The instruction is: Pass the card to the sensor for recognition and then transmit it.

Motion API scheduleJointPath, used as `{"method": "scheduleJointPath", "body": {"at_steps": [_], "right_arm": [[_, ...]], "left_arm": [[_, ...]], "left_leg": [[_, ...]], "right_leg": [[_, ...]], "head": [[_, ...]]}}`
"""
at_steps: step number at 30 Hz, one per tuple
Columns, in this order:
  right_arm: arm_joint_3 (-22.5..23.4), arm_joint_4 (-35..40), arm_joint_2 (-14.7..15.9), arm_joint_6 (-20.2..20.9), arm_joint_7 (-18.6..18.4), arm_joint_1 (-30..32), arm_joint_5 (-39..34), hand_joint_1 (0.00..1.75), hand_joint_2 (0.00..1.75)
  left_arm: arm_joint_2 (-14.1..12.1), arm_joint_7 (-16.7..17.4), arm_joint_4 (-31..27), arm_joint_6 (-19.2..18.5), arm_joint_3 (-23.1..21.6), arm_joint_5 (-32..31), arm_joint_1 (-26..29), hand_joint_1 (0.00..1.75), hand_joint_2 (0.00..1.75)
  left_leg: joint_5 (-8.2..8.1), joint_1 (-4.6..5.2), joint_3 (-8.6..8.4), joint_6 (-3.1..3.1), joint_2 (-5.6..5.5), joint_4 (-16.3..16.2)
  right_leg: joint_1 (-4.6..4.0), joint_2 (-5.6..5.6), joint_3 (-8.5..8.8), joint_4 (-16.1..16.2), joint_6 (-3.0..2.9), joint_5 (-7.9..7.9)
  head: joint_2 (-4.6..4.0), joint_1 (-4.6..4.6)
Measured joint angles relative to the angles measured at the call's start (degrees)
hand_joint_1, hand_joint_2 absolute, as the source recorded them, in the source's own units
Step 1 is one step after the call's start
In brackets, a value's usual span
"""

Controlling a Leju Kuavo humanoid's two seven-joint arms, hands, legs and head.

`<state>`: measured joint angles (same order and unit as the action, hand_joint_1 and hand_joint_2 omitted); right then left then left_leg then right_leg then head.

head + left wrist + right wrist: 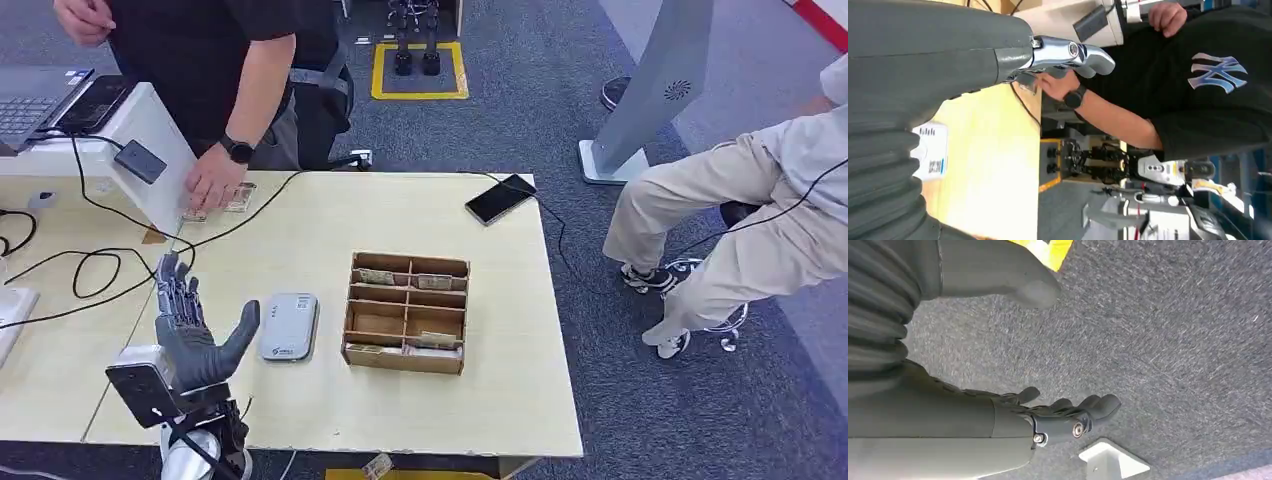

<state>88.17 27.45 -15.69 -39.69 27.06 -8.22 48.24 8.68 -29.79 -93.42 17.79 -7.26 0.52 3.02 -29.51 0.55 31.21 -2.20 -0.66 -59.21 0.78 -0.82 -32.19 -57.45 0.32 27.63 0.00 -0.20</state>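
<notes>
**My left hand raised open at the card desk**

My left hand (190,325) stood over the pale wooden table (300,400), fingers spread, holding nothing. The white sensor (289,326) lay just beside it, the wooden compartment box (407,312) beyond. The cards (228,199) lay at the table's far edge under a person's hand (213,180). My right hand (1068,415) hung over grey carpet, fingers loosely apart, empty.

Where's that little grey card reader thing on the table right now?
In the head view the grey sensor lies flat on the table, between the robot's raised left hand and the wooden divided box.
</notes>
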Motion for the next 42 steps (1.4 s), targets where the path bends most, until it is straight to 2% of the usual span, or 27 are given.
{"method": "scheduleJointPath", "body": {"at_steps": [3,8,10,11,12,14,22,25,31,36,42], "right_arm": [[0.0,0.2,-0.1,0.0,0.0,0.1,-0.3,0.0,1.75],[0.0,0.3,-0.2,0.0,0.9,0.3,-1.2,0.0,1.75],[0.0,0.3,-0.2,0.0,1.2,0.3,-1.6,0.0,1.75],[0.0,0.3,-0.2,0.0,1.3,0.3,-1.9,0.0,1.75],[0.0,0.4,-0.2,0.0,1.1,0.3,-2.0,0.0,1.75],[0.0,0.5,-0.3,0.0,0.7,0.2,-1.9,0.0,1.75],[0.0,0.6,-0.7,0.0,0.5,0.2,-0.5,0.0,1.75],[0.0,0.6,-0.7,0.0,0.5,0.3,-0.2,0.0,1.75],[0.0,0.6,-0.7,0.0,0.2,0.2,1.2,0.0,1.75],[0.0,0.6,-0.7,0.0,0.2,0.2,1.4,0.0,1.75],[0.0,0.6,-0.7,0.0,0.0,0.2,2.3,0.0,1.75]], "left_arm": [[-0.4,0.1,-1.7,-1.1,-1.4,-0.5,1.4,0.0,1.75],[-3.3,-1.5,-4.5,-10.8,-5.8,-1.9,4.1,0.0,1.75],[-4.3,-2.5,-5.4,-13.6,-7.4,-3.8,4.7,0.0,1.75],[-4.8,-2.7,-5.7,-13.9,-8.1,-5.8,4.8,0.0,0.0],[-5.2,-2.6,-5.9,-13.8,-8.7,-7.9,4.8,0.0,1.75],[-5.7,-1.7,-6.0,-12.4,-10.0,-13.7,4.8,0.0,1.75],[-7.9,5.2,-4.1,-3.4,-15.7,-43.6,3.2,0.0,1.75],[-8.6,6.9,-2.8,-2.6,-17.6,-47.9,2.4,0.0,1.75],[-9.7,13.5,2.2,-1.5,-21.7,-60.6,-1.2,0.0,1.75],[-10.0,14.5,4.4,-1.3,-23.1,-62.0,-2.7,0.0,1.75],[-9.9,18.2,8.0,-0.9,-25.0,-66.6,-5.1,0.0,1.75]], "left_leg": [[0.01,0.0,-0.03,0.0,0.0,0.0],[0.03,-0.03,-0.02,0.01,0.0,0.0],[0.03,-0.03,-0.02,0.01,0.0,0.0],[0.03,-0.03,-0.02,0.01,-0.01,0.0],[0.03,-0.03,-0.01,0.01,-0.02,0.0],[0.03,-0.02,-0.01,0.0,-0.01,0.0],[0.03,0.0,-0.02,0.0,-0.01,0.0],[0.03,-0.01,-0.03,0.0,0.0,0.0],[0.03,-0.01,-0.02,0.0,-0.01,0.0],[0.03,-0.01,-0.03,0.0,0.0,0.0],[0.03,-0.01,-0.02,0.0,-0.01,0.0]], "right_leg": [[-0.01,0.0,0.0,0.0,0.0,-0.01],[-0.02,0.01,0.01,0.0,-0.01,-0.01],[-0.02,0.01,0.0,0.0,-0.01,-0.01],[-0.02,0.01,0.0,0.0,-0.01,-0.01],[-0.02,0.02,0.0,0.0,-0.01,0.0],[-0.01,0.02,0.01,0.0,-0.01,-0.01],[0.0,0.02,0.01,0.0,0.0,-0.02],[-0.01,0.01,0.01,0.0,-0.01,-0.02],[-0.01,0.02,0.01,0.0,-0.01,-0.02],[-0.01,0.02,0.0,0.0,-0.01,-0.01],[-0.01,0.02,0.0,0.0,0.0,-0.02]], "head": [[0.0,0.0],[0.0,0.0],[0.0,0.0],[0.0,0.0],[0.0,0.0],[0.0,0.0],[0.0,0.0],[0.0,0.0],[0.0,0.0],[0.0,0.0],[0.0,0.0]]}}
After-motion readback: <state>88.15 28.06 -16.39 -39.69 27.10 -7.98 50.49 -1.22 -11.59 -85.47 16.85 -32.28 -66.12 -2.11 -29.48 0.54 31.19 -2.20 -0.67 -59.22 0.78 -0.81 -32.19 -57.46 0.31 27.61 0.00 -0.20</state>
